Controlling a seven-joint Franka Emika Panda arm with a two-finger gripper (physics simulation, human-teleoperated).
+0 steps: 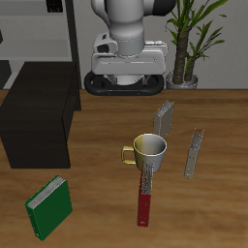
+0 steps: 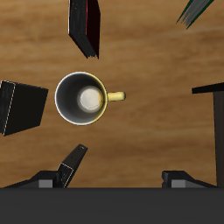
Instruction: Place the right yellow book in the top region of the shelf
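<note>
The small, thin grey book with yellow-tan edges (image 1: pixel 165 118) is seen standing on the wooden table (image 1: pixel 97 203) just behind the yellow-handled mug (image 1: pixel 148 149), well apart from the low boxy black shelf (image 1: pixel 37 121), while the two-finger gripper's (image 2: pixel 116 180) fingers are spread wide, holding nothing.

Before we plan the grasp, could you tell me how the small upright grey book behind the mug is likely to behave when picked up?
The small grey book stands upright on a narrow edge, so a nudge would probably tip it. It looks thin and stiff, likely light. The mug stands close.
</note>
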